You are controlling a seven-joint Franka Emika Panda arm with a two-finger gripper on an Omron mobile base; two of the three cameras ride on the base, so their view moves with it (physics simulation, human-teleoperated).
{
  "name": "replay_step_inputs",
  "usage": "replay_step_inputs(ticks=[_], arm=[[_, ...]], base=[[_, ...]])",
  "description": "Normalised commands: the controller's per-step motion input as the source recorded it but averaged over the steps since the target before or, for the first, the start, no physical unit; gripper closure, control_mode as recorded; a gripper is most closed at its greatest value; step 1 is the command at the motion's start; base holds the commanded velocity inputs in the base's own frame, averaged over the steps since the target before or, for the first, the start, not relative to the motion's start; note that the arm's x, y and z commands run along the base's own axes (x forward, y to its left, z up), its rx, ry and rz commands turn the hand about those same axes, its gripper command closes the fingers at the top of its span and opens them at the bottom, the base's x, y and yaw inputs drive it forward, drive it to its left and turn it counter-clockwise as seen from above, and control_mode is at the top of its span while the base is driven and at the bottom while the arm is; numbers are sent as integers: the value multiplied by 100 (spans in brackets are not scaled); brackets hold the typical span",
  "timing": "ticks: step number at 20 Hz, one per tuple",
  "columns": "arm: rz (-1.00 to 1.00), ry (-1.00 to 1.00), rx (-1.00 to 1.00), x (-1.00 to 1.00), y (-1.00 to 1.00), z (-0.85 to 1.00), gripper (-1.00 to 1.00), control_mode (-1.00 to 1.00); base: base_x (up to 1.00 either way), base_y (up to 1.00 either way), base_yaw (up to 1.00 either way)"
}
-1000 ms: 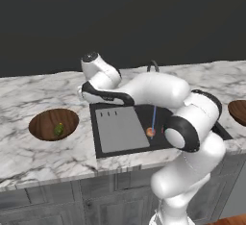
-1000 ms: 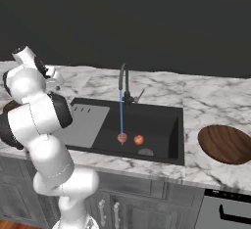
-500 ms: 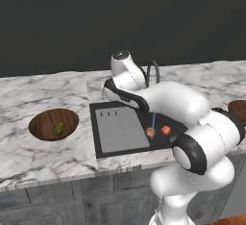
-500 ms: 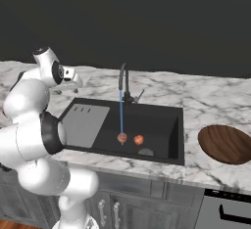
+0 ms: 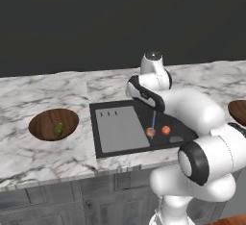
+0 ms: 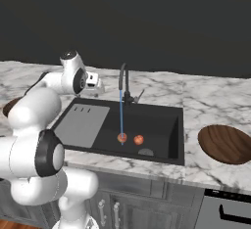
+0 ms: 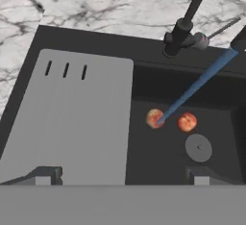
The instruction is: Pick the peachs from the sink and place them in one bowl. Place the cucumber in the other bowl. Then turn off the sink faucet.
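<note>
Both peaches point(image 7: 154, 118) point(image 7: 187, 121) lie on the sink point(image 7: 144, 51) floor, just beside each other near the drain point(image 7: 198, 147), toward the front of the basin. The water stream point(image 7: 197, 84) from the faucet point(image 7: 185, 19) lands on the one nearer the drainboard point(image 7: 72, 118). The cucumber point(image 5: 58, 129) already sits in the bowl point(image 5: 45, 118) toward the desk's left end; the other bowl point(image 6: 225, 144), toward the right end, holds nothing.

The peaches look small, round and firm but bruisable, and they are wet, so probably slippery and ready to roll. A judgement: close across the widest part, from straight above, with gentle force. They are likely light.

The tool point(image 7: 120, 176) stands wide and holds nothing, hanging over the sink's front part and looking down at the fruit; in the right base view it is point(image 6: 94, 82) above the back left corner of the sink.

Compared with a second ago, the arm has swung from near the left bowl across to the sink. The fruit, cucumber and running water are unchanged
</note>
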Motion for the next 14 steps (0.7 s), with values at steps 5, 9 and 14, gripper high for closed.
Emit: replay_step_inputs(ticks=[5, 9, 14], arm=[[0, 0, 6, 0, -82, 0, -100, -100], [0, 0, 2, 0, -78, 0, -100, -100], [0, 0, 0, 0, -74, 0, -100, -100]], base=[[0, 0, 0], [0, 0, 0], [0, 0, 0]])
